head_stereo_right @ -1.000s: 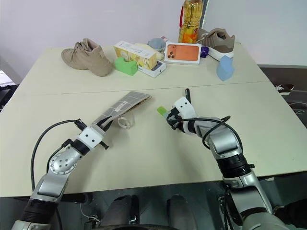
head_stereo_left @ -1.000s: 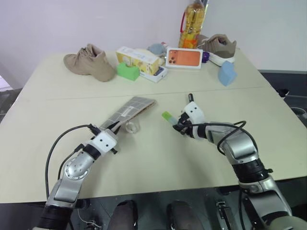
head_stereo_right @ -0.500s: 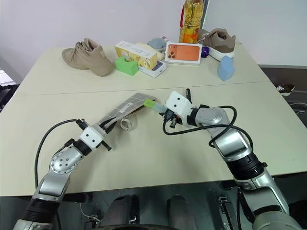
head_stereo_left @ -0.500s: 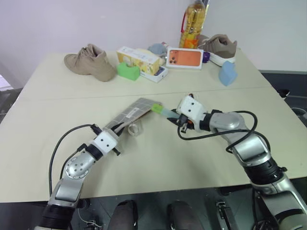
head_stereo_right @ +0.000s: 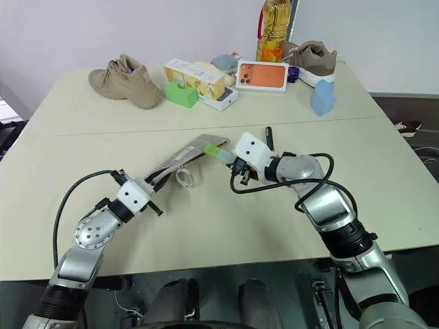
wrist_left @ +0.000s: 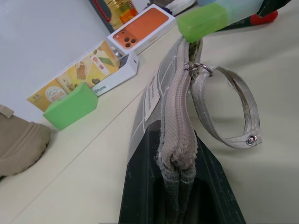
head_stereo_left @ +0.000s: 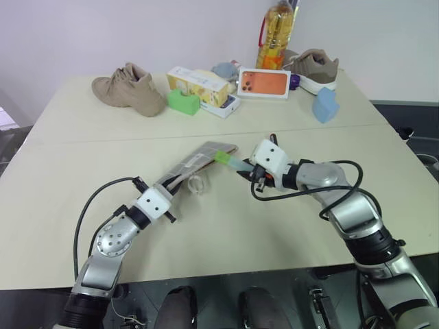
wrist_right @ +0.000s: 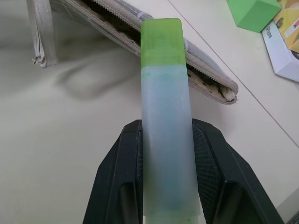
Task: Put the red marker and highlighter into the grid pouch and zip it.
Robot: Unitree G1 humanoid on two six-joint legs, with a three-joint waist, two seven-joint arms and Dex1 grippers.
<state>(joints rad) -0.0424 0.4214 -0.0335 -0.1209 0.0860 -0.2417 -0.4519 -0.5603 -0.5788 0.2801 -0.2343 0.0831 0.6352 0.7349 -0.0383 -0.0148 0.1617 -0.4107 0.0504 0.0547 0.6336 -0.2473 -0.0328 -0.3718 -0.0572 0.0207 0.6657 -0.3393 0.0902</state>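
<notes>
One grid pouch clenched by left tool, one highlighter gripped by right tool

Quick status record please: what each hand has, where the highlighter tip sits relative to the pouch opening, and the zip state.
left hand: shut on the near end of the grid pouch, holding it up off the table
right hand: shut on the highlighter
highlighter tip: green cap at the pouch's open far end, not clearly inside yet
zip: open
red marker: on the table by the right hand
back of table: shoes, boxes, bottle, apart from the work
</notes>
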